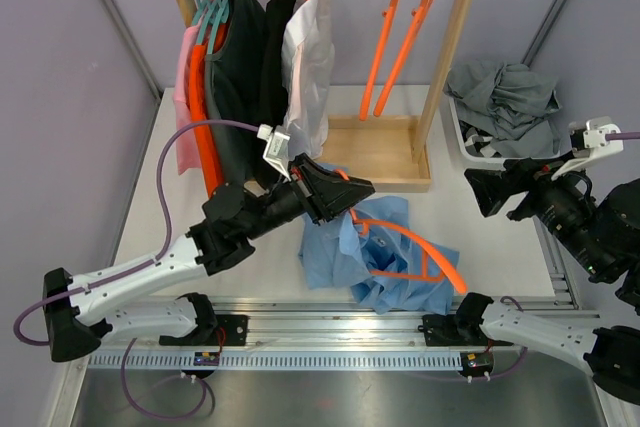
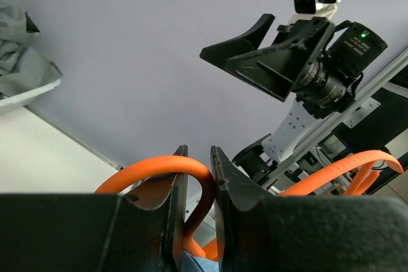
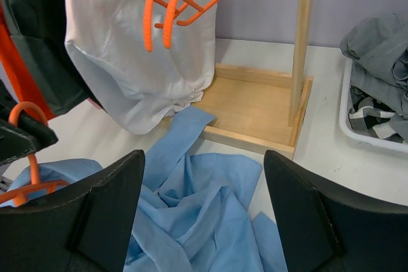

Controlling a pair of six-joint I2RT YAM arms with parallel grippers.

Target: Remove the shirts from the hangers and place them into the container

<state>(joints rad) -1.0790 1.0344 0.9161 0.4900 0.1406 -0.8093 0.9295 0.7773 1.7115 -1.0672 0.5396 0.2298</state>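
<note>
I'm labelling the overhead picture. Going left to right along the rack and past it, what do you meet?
Pink shirt, orange shirt, dark shirts, white shirt, two bare orange hangers, basket holding grey shirts.

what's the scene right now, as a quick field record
left tool: shut on the orange hanger at its hook
light blue shirt: heaped on the table with that hanger
right tool: open, empty
basket: holds grey shirt, plaid shirt
rack: white shirt hanging, two bare orange hangers
</note>
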